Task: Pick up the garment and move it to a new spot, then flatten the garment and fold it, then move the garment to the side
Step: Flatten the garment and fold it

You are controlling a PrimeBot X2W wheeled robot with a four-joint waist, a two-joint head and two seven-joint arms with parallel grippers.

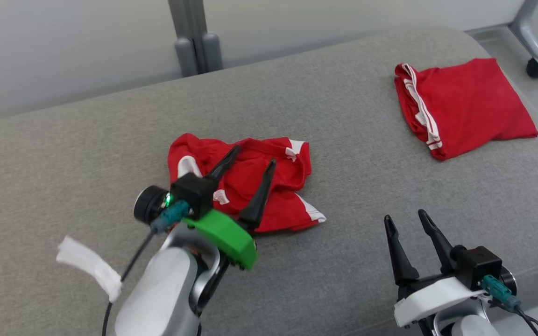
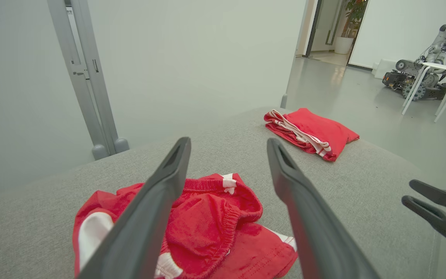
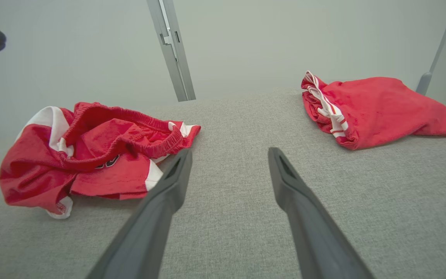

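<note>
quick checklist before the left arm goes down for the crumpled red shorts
1. Jaws of the left gripper open: ok.
2. It is lined up over the crumpled garment: ok, red cloth shows between the jaws.
3. Jaws touching the cloth: not yet.
4. The right gripper is open, empty and apart from the garment: ok.
5. Garment flat: not ok, it lies in a heap.
6. Bare grey cushion between it and the folded garment for a new spot: ok.
</note>
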